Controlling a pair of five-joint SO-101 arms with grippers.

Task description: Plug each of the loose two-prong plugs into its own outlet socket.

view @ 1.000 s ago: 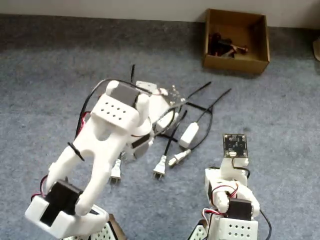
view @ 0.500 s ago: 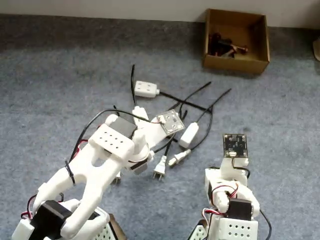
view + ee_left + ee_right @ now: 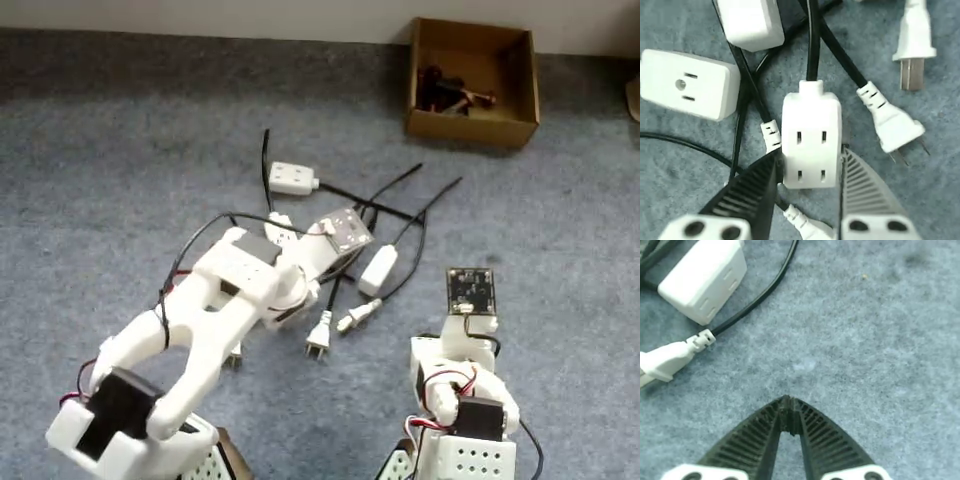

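In the centre of the left wrist view, a white rectangular two-outlet socket block [image 3: 812,132] is straddled at its lower end by the left gripper [image 3: 811,156], whose jaws are up against it, with one ribbed finger on each long side. The pads press on the plastic; whether the block is firmly gripped cannot quite be made out. The block's long axis runs up and down the frame, with its black cord [image 3: 813,40] leaving at the top and its slots facing the camera, so any grip is across the short width.

Just to the right, a white two-prong plug [image 3: 892,125] lies on a slant, its prongs turned toward the lower right, away from the block. A second white plug [image 3: 914,42] with flat brassy prongs is seen at the upper right, and a single-outlet white socket cube [image 3: 687,90] at the left. The way is crowded by crossed cords and by a small white ribbed cord collar [image 3: 771,136] touching the block's left edge.

In the right wrist view, the right gripper [image 3: 789,412] is held closed on nothing over grey carpet [image 3: 865,340]; the left arm is judged the nearer to the tangle. At the upper right of the high view, a brown cardboard box [image 3: 470,130] stands well apart.
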